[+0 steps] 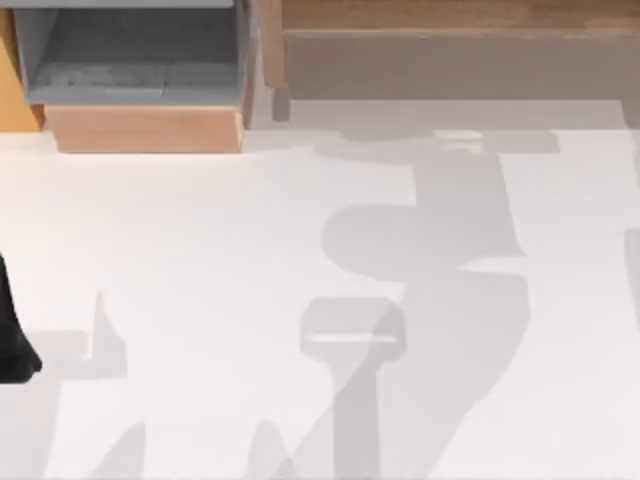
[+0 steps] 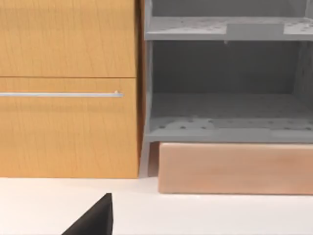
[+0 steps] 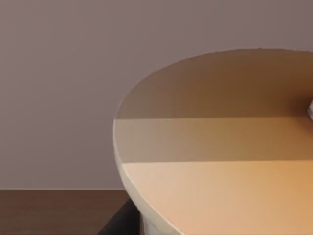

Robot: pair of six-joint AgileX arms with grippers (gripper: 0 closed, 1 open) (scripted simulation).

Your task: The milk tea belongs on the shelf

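The milk tea (image 3: 220, 161) is a cup with a round beige top and a pale rim, seen very close in the right wrist view, with a plain wall and a brown strip behind it. One dark finger (image 3: 120, 221) of my right gripper lies against the cup's side, so the gripper is shut on the cup. The grey shelf (image 1: 130, 60) stands at the table's back left, and its open compartments (image 2: 225, 122) face the left wrist camera. My left gripper (image 1: 12, 345) is parked at the table's left edge.
A wooden block (image 1: 145, 128) supports the shelf. Beside the shelf stands an orange wooden cabinet (image 2: 63, 49) with a thin metal handle (image 2: 61, 94). A wooden ledge (image 1: 450, 20) runs along the back right. Arm shadows fall across the white tabletop (image 1: 200, 250).
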